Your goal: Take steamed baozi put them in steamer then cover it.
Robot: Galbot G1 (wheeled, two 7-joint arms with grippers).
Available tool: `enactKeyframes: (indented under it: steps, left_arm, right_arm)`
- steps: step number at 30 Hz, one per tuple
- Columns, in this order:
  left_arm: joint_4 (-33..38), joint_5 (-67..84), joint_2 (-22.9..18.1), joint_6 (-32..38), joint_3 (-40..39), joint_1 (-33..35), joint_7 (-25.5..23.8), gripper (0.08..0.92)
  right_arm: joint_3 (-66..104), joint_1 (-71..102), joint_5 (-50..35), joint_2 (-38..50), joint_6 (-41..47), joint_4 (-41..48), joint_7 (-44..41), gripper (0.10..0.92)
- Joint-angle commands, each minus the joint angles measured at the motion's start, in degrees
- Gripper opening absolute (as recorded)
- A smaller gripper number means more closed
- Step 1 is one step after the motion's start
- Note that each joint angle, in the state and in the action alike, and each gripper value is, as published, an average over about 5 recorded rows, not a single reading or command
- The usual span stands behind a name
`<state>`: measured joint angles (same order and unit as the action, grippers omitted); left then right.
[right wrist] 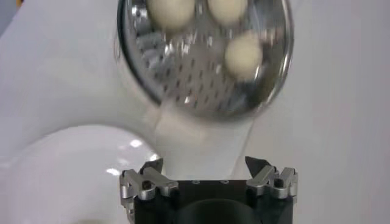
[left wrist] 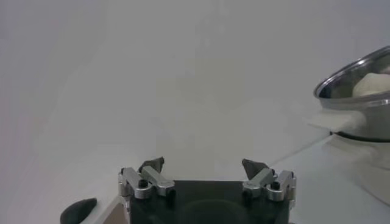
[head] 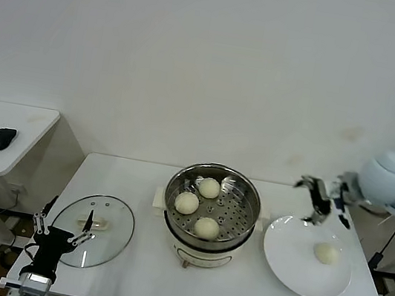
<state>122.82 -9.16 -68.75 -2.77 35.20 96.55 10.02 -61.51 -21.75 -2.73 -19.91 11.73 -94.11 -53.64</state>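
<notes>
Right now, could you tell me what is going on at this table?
Three baozi sit in the open steamer; a fourth baozi waits on the white plate. The right pincer hovers open above the plate's far rim, holding nothing. The left pincer is open beside the glass lid lying on the table.

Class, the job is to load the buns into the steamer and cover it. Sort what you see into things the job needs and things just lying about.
Belongs to the job:
- three baozi already in the steamer
- last baozi on the white plate
- glass lid
- right gripper, left gripper, both open

Just lying about:
- black object on the side table
</notes>
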Motion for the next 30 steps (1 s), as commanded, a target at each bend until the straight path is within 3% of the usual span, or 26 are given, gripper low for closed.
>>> enactKeyframes:
  steps: [1, 12, 30]
  left_arm:
    - [0.15, -0.08, 0.55, -0.07, 0.03, 0.31, 0.00, 0.823]
    - [0.88, -0.34, 0.12, -0.30, 1.07, 1.42, -0.10, 0.823]
    - [-0.39, -0.34, -0.16, -0.38, 1.99, 1.53, -0.23, 0.823]
  right_arm:
    - [27.88, 32.97, 7.48, 9.57, 2.28, 5.01, -0.49, 0.823]
    - [35.64, 41.79, 14.74, -0.55, -0.81, 17.87, -0.23, 0.823]
    - [35.54, 41.54, 18.78, -12.32, -3.49, 29.38, 1.36, 0.823]
